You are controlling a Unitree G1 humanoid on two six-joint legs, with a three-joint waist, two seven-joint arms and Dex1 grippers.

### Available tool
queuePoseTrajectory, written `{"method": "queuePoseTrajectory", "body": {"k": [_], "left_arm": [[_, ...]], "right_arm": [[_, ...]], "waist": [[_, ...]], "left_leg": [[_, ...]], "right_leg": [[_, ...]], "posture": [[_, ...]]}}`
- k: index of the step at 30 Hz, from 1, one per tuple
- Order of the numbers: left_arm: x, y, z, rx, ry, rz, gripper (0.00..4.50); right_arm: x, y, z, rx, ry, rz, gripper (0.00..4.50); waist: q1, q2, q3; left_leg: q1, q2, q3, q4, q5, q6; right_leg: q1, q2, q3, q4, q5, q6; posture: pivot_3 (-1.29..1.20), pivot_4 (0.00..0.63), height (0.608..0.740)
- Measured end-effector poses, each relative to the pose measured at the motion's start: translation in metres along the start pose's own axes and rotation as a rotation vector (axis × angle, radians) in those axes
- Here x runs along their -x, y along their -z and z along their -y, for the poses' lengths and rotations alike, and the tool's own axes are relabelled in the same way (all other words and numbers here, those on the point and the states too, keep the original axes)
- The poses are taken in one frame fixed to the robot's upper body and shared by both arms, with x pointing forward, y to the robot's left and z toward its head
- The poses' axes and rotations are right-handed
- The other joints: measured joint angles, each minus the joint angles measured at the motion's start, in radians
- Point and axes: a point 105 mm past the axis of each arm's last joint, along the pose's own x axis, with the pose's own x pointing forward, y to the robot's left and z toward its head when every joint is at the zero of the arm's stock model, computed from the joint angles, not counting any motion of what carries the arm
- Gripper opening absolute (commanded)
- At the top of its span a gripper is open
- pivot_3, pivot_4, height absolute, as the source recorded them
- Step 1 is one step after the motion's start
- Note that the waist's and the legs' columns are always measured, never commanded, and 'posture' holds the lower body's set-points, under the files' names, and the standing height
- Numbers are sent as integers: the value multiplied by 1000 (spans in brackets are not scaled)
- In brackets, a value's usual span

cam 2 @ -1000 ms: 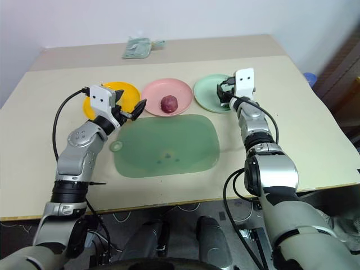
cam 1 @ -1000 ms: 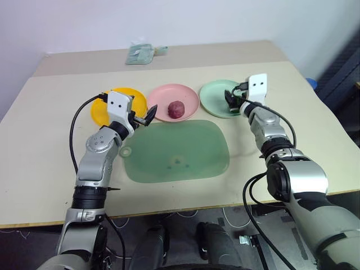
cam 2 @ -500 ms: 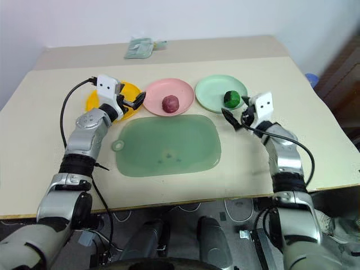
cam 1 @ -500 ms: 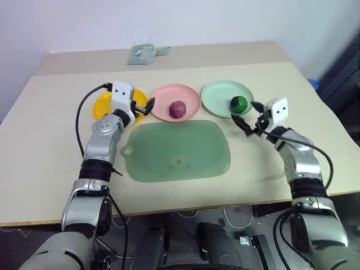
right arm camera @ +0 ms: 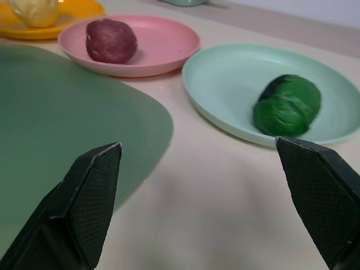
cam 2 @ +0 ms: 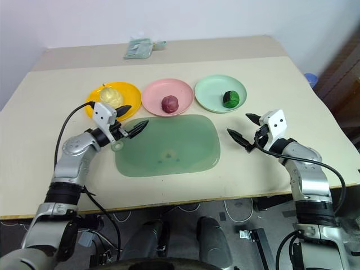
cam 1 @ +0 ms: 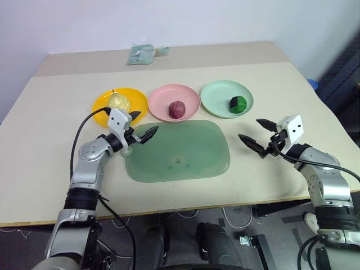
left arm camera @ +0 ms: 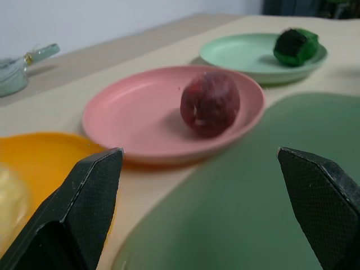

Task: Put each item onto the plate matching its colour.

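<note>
From the head we looked down and forward over the whole desk (cam 1: 50, 140) through two side-by-side eyes, while our wrist cameras sat low and close, each facing along its fingers, both sharing the pink plate (left arm camera: 140, 112) and mint green plate (right arm camera: 236, 84).

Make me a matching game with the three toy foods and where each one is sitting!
Toy foods:
1. pale yellow pear
2. dark red ball
3. green bumpy ball

Where it sits:
A. mint green plate
B. orange-yellow plate
C. pink plate

Pairs: 1-B, 2-C, 3-A. Each toy rests on the plate of its own colour.
</note>
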Motion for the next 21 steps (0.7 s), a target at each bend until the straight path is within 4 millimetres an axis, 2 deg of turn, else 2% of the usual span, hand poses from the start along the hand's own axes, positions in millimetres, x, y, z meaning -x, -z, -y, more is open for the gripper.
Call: {"method": "queuePoseTrajectory", "body": {"k": [2, 10, 15, 21], "left_arm": [[9, 3, -1, -12, -4, -6, 4500], [31, 10, 29, 39, 45, -12, 4500], [31, 9, 30, 47, 32, -21, 4500], [29, 5, 32, 44, 43, -17, 4500]], "right_arm": [[-4, 2, -6, -13, -15, 1, 4455], [-10, -9, -21, -25, -75, 25, 4455], [-11, -12, -30, -29, -98, 26, 4455], [-14, -4, -42, -58, -113, 15, 4455]], "waist": [[1, 0, 0], [0, 0, 0], [2, 0, 0], [0, 0, 0]], "left_leg": [[0, 0, 0, 0, 0, 0], [0, 0, 0, -1, 0, 1], [0, 0, 0, 0, 0, 1], [0, 0, 0, 0, 0, 1]], "right_leg": [[0, 0, 0, 0, 0, 0], [0, -1, 0, -1, 0, 0], [0, -1, 0, -1, 0, 0], [0, -1, 0, -1, 0, 0]], "posture": [[0, 150, 740], [0, 150, 740], [0, 150, 740], [0, 150, 740]]}}
